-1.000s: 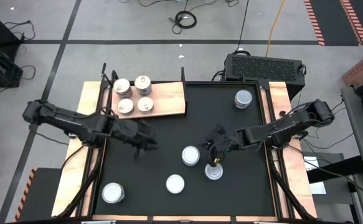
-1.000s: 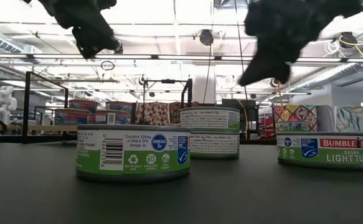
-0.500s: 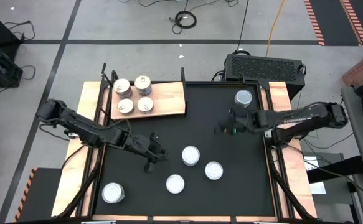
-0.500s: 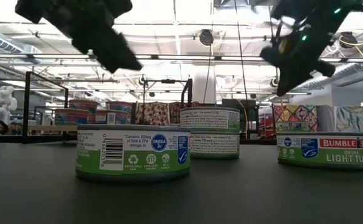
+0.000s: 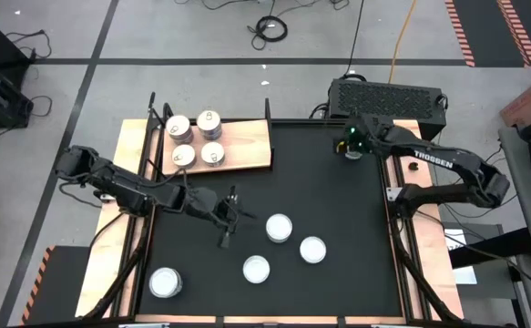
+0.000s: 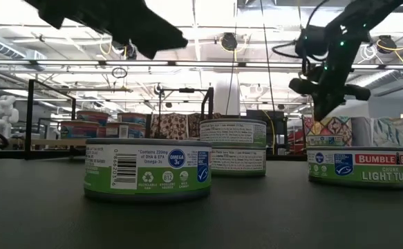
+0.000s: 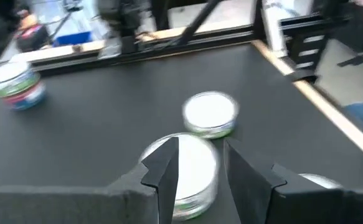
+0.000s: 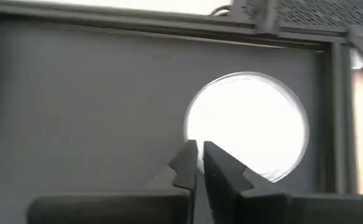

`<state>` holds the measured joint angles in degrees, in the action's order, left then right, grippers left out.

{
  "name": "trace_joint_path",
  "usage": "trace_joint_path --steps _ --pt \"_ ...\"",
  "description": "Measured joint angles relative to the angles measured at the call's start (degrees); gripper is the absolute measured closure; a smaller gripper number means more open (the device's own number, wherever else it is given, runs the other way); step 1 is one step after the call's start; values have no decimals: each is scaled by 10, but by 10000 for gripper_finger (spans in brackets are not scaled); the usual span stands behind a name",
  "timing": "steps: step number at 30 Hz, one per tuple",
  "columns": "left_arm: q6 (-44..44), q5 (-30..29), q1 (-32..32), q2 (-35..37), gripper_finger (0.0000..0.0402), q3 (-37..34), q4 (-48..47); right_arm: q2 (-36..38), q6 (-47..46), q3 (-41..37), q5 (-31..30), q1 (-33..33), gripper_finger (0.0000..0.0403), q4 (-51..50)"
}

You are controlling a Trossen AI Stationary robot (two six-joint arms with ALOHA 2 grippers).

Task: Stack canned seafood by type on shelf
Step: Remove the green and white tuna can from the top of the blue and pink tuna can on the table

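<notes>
The wooden shelf lies at the table's far left and bears several tins of canned seafood, each standing on its base. Three pale-topped tins stand mid-table on the black mat, and one more sits near the left front. My left gripper hovers open just left of the middle tin, its fingers framing it without touching. My right gripper is shut above a lone tin at the far right.
A black metal frame stands along the shelf's far edge and its right side. The mat's raised border runs close beside the far-right tin. Bare mat lies between the middle tins and the far-right tin.
My right gripper has swung away from the middle tins toward the table's far right corner, turning as it went, and now hangs over the lone tin there. My left gripper has moved right toward the middle tins, sinking a little and rolling. No tin has moved.
</notes>
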<state>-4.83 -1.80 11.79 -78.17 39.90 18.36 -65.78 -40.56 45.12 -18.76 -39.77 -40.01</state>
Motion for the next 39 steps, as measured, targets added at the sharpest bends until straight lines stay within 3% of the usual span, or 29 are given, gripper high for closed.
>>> trace_joint_path --steps 3,9,16,20,24,33,39 --pt "15 16 -35 7 272 0 -16 -7 19 0 23 -46 342 11" --pt "15 148 -72 14 272 -1 -31 -6 54 0 96 -93 236 66" --pt "-20 162 -98 14 272 -1 -18 -7 98 0 100 -131 100 56" --pt "-21 185 -122 14 272 -1 -3 -7 97 0 99 -152 50 40" --pt "-21 215 -145 14 272 -1 8 -22 91 0 93 -158 32 36" --pt "-17 228 -163 14 272 -1 3 -80 56 0 38 -153 39 60" --pt "-15 259 -163 14 272 -1 -1 -103 17 1 78 -161 49 55"
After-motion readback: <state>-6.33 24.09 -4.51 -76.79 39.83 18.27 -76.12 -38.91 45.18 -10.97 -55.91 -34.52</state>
